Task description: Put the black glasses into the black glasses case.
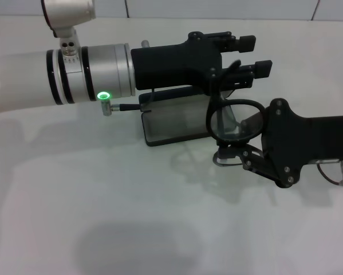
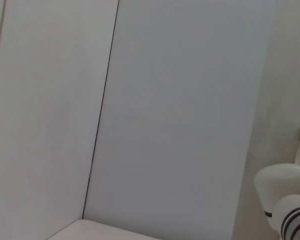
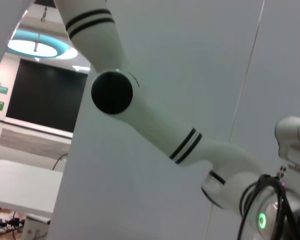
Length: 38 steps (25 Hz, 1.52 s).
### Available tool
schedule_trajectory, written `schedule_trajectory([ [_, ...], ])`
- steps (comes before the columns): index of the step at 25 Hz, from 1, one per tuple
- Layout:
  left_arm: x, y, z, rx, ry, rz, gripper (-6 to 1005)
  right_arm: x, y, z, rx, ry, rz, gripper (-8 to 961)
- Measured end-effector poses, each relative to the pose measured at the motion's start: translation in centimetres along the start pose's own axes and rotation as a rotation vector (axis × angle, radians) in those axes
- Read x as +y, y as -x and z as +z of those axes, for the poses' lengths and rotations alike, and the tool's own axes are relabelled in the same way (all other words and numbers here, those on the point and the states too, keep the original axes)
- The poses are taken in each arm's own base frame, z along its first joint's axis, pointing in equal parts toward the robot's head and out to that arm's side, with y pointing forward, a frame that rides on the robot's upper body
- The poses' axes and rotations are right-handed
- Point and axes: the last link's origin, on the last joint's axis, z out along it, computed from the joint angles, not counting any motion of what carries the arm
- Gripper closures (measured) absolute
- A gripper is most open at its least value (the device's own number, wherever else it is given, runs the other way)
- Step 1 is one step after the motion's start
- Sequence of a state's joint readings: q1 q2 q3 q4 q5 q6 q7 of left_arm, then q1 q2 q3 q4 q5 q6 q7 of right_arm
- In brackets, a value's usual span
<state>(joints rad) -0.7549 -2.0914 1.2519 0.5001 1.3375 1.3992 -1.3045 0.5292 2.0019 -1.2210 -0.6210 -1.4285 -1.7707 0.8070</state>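
black glasses (image 1: 234, 119) pinched in the right gripper's (image 1: 231, 153) fingers hang at the open black glasses case (image 1: 174, 123), with the left gripper (image 1: 248, 57) above it, its fingers part open; next, lowering them inside.

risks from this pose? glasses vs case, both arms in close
1. The right pincer holds the black glasses by the lower frame edge only; they may twist or slip.
2. The left pincer crowds above the black glasses case, risking a collision.
3. The left arm hides the case's far side from the head view.
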Motion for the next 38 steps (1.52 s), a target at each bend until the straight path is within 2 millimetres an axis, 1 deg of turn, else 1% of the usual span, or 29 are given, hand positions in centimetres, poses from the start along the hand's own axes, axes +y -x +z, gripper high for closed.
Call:
schedule_trajectory([
  [7, 0.1, 0.0, 0.0, -0.004, 0.011, 0.004, 376, -0.1, -0.6, -0.4, 0.040, -0.041, 0.005, 870],
  [23, 0.4, -0.2, 0.2, -0.011, 0.036, 0.040, 377, -0.4, -0.6, -1.0, 0.055, -0.055, 0.008, 869],
  [26, 0.0, -0.5, -0.1, 0.015, 0.003, 0.066, 377, -0.2, -0.9, -1.1, 0.075, -0.042, 0.009, 869],
  [29, -1.1, -1.0, -1.3, 0.072, -0.083, 0.088, 377, -0.2, -1.4, -0.9, 0.113, -0.040, 0.007, 869],
  [31, -1.9, -1.3, -2.4, 0.108, -0.141, 0.093, 377, -0.5, -1.7, -0.8, 0.153, -0.047, -0.009, 869],
  [33, -2.5, -1.3, -3.6, 0.141, -0.207, 0.107, 377, -1.4, -2.3, -0.7, 0.247, -0.076, -0.030, 869],
  [35, -2.9, -1.3, -4.3, 0.157, -0.249, 0.113, 377, -2.7, -2.9, -0.2, 0.392, -0.091, -0.026, 868],
  [38, -3.3, -1.2, -5.3, 0.177, -0.295, 0.109, 377, -3.8, -2.9, 1.0, 0.554, -0.062, -0.063, 868],
])
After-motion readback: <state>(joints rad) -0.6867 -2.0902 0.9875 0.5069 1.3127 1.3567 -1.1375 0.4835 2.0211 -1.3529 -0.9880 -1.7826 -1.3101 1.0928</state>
